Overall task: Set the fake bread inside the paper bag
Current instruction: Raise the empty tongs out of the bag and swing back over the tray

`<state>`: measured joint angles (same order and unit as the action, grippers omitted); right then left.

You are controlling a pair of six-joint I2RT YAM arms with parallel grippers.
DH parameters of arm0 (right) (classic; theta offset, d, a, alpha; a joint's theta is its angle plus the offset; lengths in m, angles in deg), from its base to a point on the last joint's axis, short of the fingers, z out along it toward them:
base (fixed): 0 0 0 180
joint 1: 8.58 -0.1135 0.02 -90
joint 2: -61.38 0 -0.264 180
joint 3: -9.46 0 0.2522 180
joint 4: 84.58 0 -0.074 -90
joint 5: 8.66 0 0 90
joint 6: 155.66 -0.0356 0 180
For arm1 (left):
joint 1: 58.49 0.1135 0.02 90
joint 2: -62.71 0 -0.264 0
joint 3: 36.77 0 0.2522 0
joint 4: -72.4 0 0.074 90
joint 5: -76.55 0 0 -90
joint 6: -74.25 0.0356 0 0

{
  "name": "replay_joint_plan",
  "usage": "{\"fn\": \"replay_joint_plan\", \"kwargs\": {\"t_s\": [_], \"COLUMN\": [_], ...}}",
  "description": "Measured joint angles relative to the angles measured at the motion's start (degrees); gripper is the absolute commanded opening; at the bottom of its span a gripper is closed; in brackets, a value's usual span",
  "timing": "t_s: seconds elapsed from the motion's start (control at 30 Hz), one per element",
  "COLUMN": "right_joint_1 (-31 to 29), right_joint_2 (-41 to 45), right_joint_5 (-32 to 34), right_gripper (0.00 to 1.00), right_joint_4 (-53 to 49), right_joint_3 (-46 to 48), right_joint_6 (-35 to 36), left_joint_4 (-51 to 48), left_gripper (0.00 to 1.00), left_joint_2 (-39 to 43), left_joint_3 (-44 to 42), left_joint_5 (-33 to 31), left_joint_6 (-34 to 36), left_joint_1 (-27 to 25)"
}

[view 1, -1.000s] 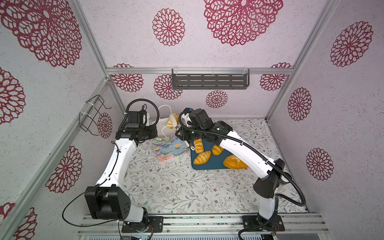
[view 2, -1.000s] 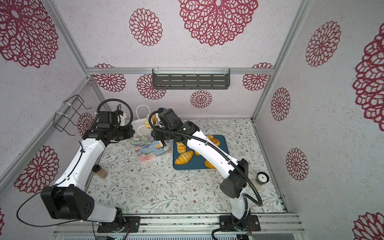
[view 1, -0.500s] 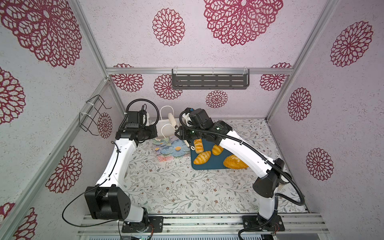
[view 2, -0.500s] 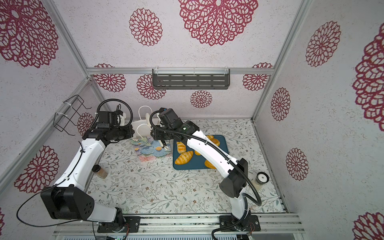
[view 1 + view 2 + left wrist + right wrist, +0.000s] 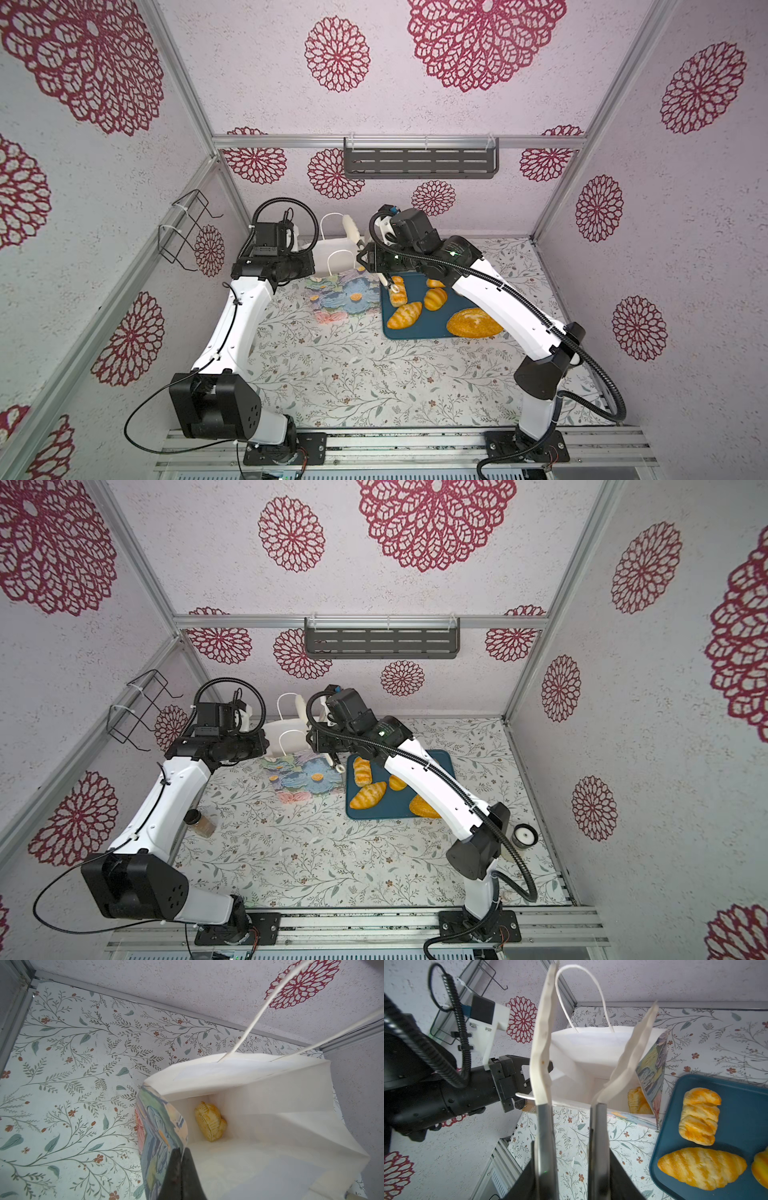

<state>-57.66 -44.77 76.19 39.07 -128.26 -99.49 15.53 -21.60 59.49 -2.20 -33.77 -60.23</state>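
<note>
- One bread (image 5: 209, 1124) lies at the bottom of the bag (image 5: 249, 1076). The rest sit on the tray (image 5: 415, 328), right of center in both top views: roll (image 5: 398, 294), croissant (image 5: 404, 316), bun (image 5: 435, 298), loaf (image 5: 471, 324).
- The bag stands open just left of the tray, center of a top view, toward the back wall.
- Your left gripper (image 5: 180, 1153) is pressed together on the bag's rim, one finger inside and one outside, which holds the mouth open.
- Your right gripper (image 5: 571, 1109) is clamped on the tongs (image 5: 542, 1053). The tong tips are spread with nothing between them, poised at the bag's mouth.
- Step, my read: you're between pieces, one is in and the tongs are empty, so the next pick is up.
- Next move calls for swinging the tongs right over the tray, dropping the tips around the roll and squeezing. Hold the left pinch so the mouth doesn't fold.
- The roll is the nearest piece, just below-right of your right gripper in a top view.
</note>
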Motion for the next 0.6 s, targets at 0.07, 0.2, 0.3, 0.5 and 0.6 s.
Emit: {"fn": "replay_joint_plan", "kwargs": {"t_s": [0.07, 0.2, 0.3, 0.5, 0.6], "right_joint_1": [0.1, 0.2, 0.3, 2.0, 3.5], "right_joint_2": [1.2, 5.0, 9.7, 20.2, 25.5], "right_joint_5": [0.5, 1.5, 2.6, 5.0, 5.7], "right_gripper": [0.43, 0.41, 0.41, 0.40, 0.39], "right_joint_4": [-0.6, -0.2, 1.3, 5.3, 6.5], "right_joint_3": [0.0, 3.0, 8.9, 24.1, 31.5], "right_joint_6": [0.4, 0.9, 0.8, -0.6, -2.0], "left_joint_4": [0.0, 0.0, 0.0, 0.0, 0.0], "left_gripper": [0.00, 0.00, 0.00, 0.00, 0.00], "left_joint_2": [0.0, 0.0, 0.0, 0.1, 0.1], "left_joint_3": [0.0, 0.0, 0.0, 0.0, 0.0], "left_joint_5": [0.0, 0.0, 0.0, 0.0, -0.2], "left_joint_6": [0.0, 0.0, 0.0, 0.0, 0.0], "left_joint_1": [0.0, 0.0, 0.0, 0.0, 0.0]}}
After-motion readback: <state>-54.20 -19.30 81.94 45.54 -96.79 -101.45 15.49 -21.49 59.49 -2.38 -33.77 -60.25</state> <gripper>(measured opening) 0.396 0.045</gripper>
